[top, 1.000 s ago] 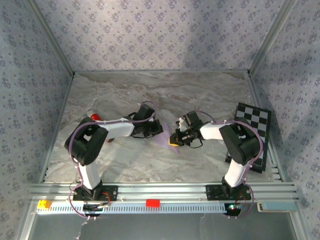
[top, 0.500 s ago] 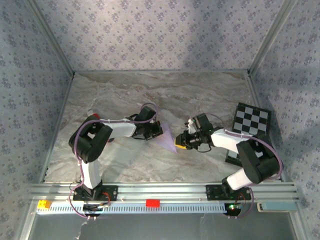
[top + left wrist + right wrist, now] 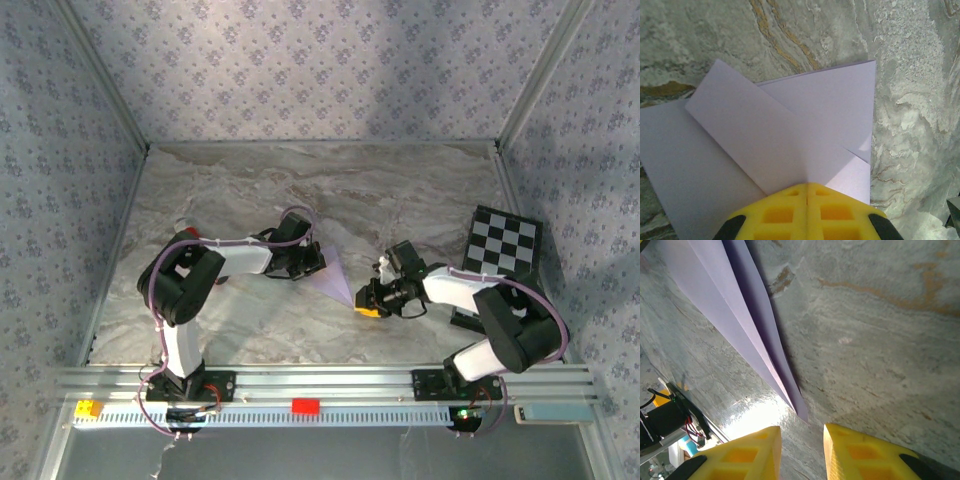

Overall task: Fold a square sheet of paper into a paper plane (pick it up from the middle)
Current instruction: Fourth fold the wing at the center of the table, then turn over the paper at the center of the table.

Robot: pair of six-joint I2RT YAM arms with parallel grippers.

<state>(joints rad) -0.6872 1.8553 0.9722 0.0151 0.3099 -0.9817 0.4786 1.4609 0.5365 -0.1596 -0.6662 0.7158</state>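
table [image 3: 240, 190] centre | left gripper [image 3: 806, 192] clamped on paper plane [image 3: 790, 130] tail | right gripper [image 3: 801, 437] fingers apart, just off the nose | risk: I'd say unpinned folds spring open, nose sags

Pale blue floral wallpaper [image 3: 320, 60] covers the back and side walls. A grey marble-patterned tabletop [image 3: 420, 185] spreads across the centre of the frame, with slanted aluminium posts [image 3: 100, 75] at its corners and a ridged metal rail [image 3: 330, 378] along the bottom. The light is soft and even.
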